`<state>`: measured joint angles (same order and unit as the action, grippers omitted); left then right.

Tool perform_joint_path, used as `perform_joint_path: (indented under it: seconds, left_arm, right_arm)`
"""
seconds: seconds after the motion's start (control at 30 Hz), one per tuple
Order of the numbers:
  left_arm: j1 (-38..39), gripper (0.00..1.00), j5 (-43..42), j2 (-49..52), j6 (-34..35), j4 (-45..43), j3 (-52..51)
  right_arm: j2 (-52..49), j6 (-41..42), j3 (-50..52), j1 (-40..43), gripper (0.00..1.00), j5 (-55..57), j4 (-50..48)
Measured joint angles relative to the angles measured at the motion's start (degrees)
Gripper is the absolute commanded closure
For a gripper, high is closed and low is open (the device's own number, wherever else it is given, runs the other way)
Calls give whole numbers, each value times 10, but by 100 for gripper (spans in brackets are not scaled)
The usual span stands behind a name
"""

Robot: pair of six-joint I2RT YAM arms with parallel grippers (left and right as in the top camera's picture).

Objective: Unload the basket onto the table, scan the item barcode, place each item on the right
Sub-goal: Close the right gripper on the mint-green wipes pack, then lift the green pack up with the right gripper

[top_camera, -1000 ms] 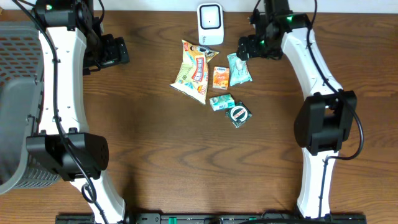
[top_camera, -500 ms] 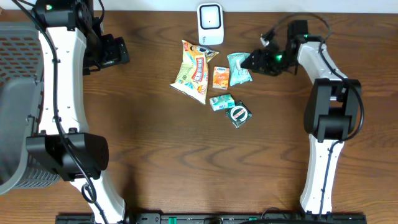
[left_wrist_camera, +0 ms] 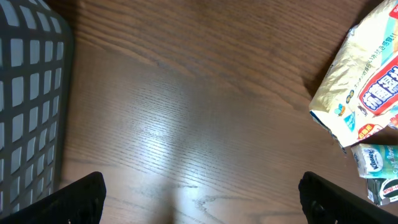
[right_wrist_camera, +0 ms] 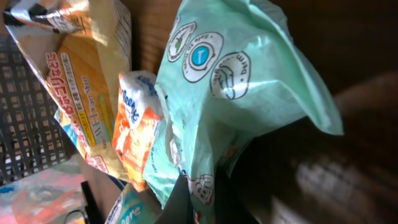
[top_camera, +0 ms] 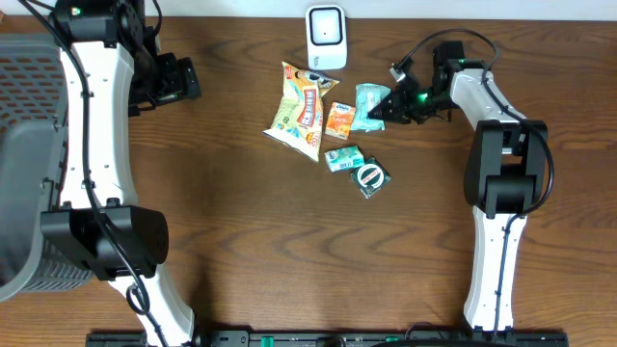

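Nearest in the cluster lie a round black pack and a blue pack, both untouched. Just beyond them, right of the table's middle, the right gripper has swung down from beside the scanner and come in from the right onto the pouch; its fingers, wide a second ago, have snapped together on the pouch's right edge; the wrist view shows the crumpled film running down into the closed tips, so this reads as a thin pinch, not a miss; the pouch has barely left its place, touching the orange pack, with the yellow bag further left; the pick looks made, and the fingers should soon open again, though which face bears the barcode I cannot tell; so shallow a pinch may slip; far left, the left gripper hangs wide and empty near the basket, unchanged.
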<state>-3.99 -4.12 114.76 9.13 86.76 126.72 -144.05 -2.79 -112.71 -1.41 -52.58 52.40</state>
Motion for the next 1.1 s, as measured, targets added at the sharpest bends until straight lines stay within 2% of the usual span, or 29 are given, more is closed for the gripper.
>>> perform_joint_path:
  seconds: [0.1,0.2,0.3,0.4,0.5,0.6,0.77,0.83,0.97,1.03,1.1]
  left_arm:
    - [0,2,0,0,0,0,0]
    - [0,2,0,0,0,0,0]
    - [0,2,0,0,0,0,0]
    - [0,2,0,0,0,0,0]
    - [0,2,0,0,0,0,0]
    - [0,2,0,0,0,0,0]
    - [0,2,0,0,0,0,0]
    - [0,2,0,0,0,0,0]
    - [0,2,0,0,0,0,0]
    - [0,2,0,0,0,0,0]
    - [0,2,0,0,0,0,0]
  right_arm:
    - [12,0,0,0,99,29,20]
    - [49,0,0,-4,99,120,48]
    - [119,1,0,-17,99,265,78]
    - [174,38,-3,-55,99,454,122]
    - [182,94,3,-108,99,632,136]
    - [179,122,45,-146,99,728,110]
    - [174,143,130,-185,96,793,58]
    - [174,146,148,-195,84,810,52]
    - [174,149,148,-223,77,783,56]
    - [174,149,145,-247,82,768,56]
    - [174,145,139,-264,99,763,55]
